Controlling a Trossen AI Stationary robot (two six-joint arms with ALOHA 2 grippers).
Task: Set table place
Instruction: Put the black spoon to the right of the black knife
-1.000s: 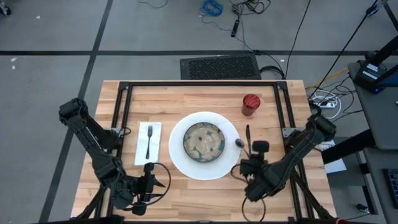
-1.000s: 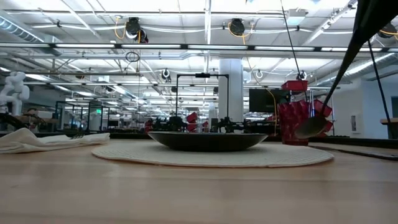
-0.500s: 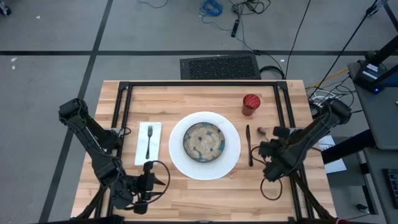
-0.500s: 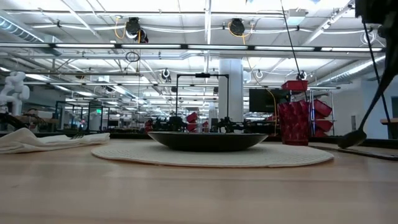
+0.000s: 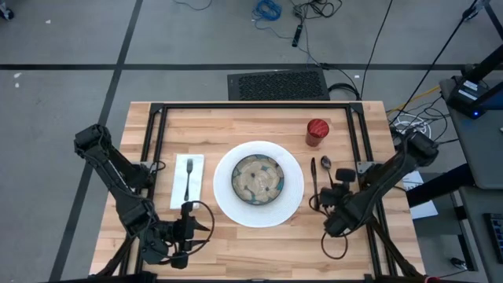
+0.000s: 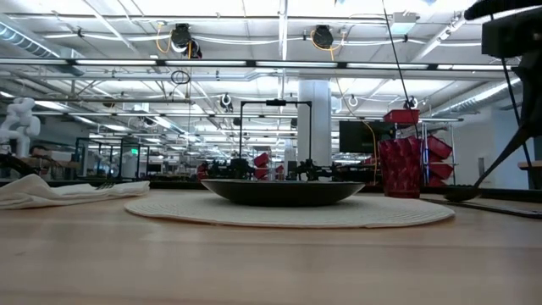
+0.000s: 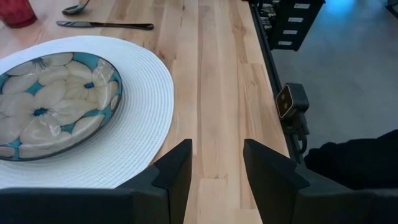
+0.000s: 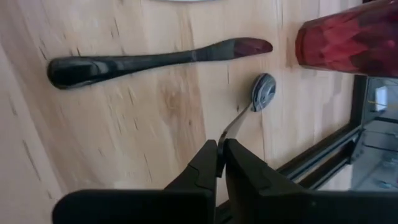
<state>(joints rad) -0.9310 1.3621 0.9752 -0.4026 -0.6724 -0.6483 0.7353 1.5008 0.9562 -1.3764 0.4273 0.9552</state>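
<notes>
A big white placemat (image 5: 289, 196) lies mid-table with a beige-blue patterned bowl (image 5: 257, 178) on it. Left of it, a white napkin (image 5: 178, 185) lies flat with a dark fork (image 5: 188, 178) on top. A small red cup (image 5: 317, 132) stands at the far right. A dark knife (image 5: 313, 179) lies right of the placemat. My right gripper (image 5: 330, 182) is shut on a dark spoon (image 5: 325, 164) just right of the knife. My left gripper (image 5: 189, 214) waits open and empty at the near edge, left of the placemat. My right gripper pinches the spoon's thin handle (image 8: 225, 138) near its free end between its two fingertips. The fingers slant down from the near right, and the spoon sticks out ahead of them toward the far edge. The spoon's bowl end (image 6: 461, 194) is low at the table; whether it touches, I cannot tell.
A black metal frame (image 5: 251, 106) runs along the far side and both ends of the table. The strip between knife and right frame rail (image 5: 363, 149) is narrow. Bare wood lies along the near edge (image 7: 217, 93).
My right gripper has carried the spoon from over the placemat's right rim toward the table's right edge, past the knife, then come down. The spoon has gone from hanging high to slanting low, its bowl end down at the table right of the knife.
</notes>
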